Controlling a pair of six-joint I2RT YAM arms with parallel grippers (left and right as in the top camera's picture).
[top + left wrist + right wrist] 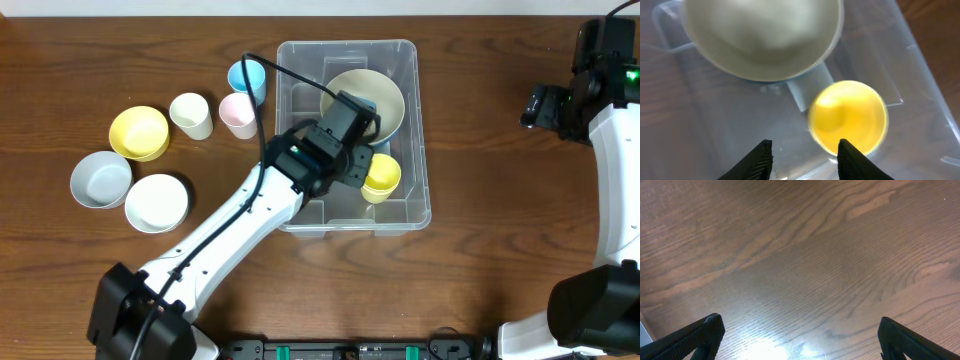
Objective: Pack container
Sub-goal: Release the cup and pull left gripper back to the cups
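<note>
Sitting upright and open-topped toward 12 o'clock on the table (480,260), the container (297,90) is seen whole in the overhead view. A large pale bowl (388,92) is lodged in its 12 o'clock half, and a yellow cup (381,177) is stood upright toward its 4 o'clock corner, just beside the bowl. The left arm is stretched in across the container's 7 o'clock corner, and the left gripper (804,155) is held above the container floor. Its fingers are parted and nothing is caught between them: only clear plastic is seen in the gap, with the yellow cup just past the 3 o'clock finger. The right gripper (800,335) is kept well apart near the table's 3 o'clock edge, its fingers spread wide over wood, with nothing grasped. Outside the container, at its 9 o'clock side, a blue cup (246,78), a pink cup (238,114) and a cream cup (190,114) are grouped near the wall. A yellow bowl (138,132), a grey bowl (100,179) and a white bowl (157,201) are set farther out.
</note>
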